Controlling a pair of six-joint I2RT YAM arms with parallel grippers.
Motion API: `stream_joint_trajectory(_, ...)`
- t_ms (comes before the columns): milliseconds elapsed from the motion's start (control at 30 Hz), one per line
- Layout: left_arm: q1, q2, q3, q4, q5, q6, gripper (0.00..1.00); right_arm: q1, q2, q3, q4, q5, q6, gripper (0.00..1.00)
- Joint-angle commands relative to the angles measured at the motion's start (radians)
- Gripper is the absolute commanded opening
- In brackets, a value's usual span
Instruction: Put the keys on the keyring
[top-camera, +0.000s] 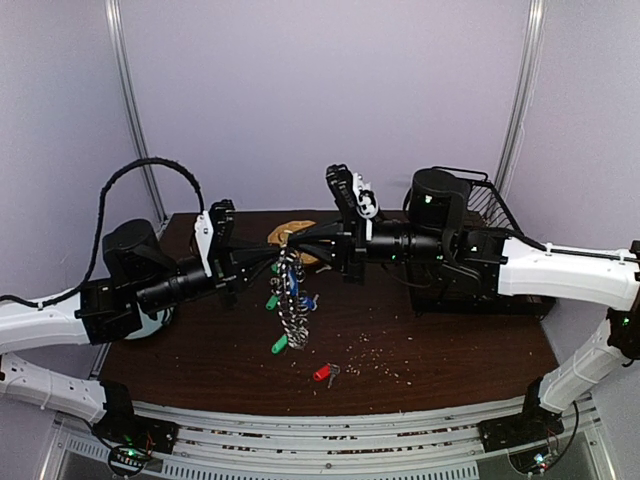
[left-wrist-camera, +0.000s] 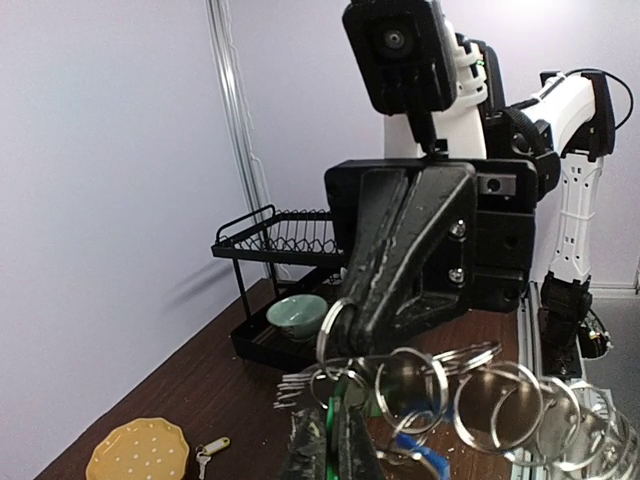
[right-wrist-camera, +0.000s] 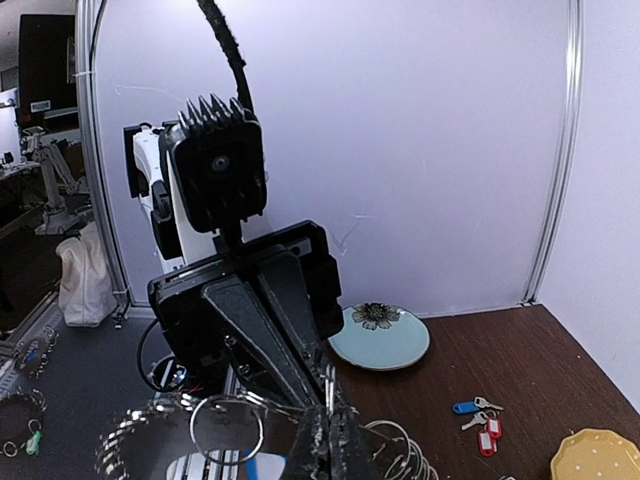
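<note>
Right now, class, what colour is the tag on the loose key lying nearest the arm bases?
The key tag is red; the top external view shows it best.

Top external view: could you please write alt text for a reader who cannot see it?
Two robot arms meet above a dark table, the left pincer gripping a green-tagged key and the right pincer gripping the keyring, which hangs between them with green- and blue-tagged keys. A red-tagged key lies loose on the table nearer the arms' bases.

Free table (top-camera: 455, 345) around red-tagged key (top-camera: 321, 373); wire rack (top-camera: 492, 205) far right.
</note>
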Motion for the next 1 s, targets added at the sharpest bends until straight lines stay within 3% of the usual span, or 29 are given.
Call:
stream_joint_trajectory(0, 0.002, 0.027, -0.018, 0.015, 0.032, -0.004, 0.0, 0.006, -0.042, -0.011, 0.278, -0.022, 0.111, 0.0)
stream_joint_trajectory(333, -0.024, 0.132, -0.022, 0.173, 0.119, -0.022, 0.0, 0.015, -0.009, -0.034, 0.387, 0.116, 0.145, 0.0)
stream_joint_trajectory(467, -0.026, 0.121, -0.038, 0.196, 0.116, -0.039, 0.0, -0.001, -0.007, -0.035, 0.362, 0.14, 0.165, 0.0)
stream_joint_trajectory(600, -0.024, 0.036, -0.081, 0.168, 0.013, -0.027, 0.01, -0.06, -0.034, -0.027, 0.236, 0.079, 0.16, 0.0)
stream_joint_trajectory(767, 0.01, -0.062, -0.058, 0.037, -0.146, 0.018, 0.27, -0.089, -0.05, -0.032, 0.055, 0.137, 0.084, 0.0)
stream_joint_trajectory(967, 0.078, -0.059, -0.037, 0.007, -0.353, 0.092, 0.41, -0.091, -0.068, -0.06, -0.133, 0.273, 0.056, 0.0)
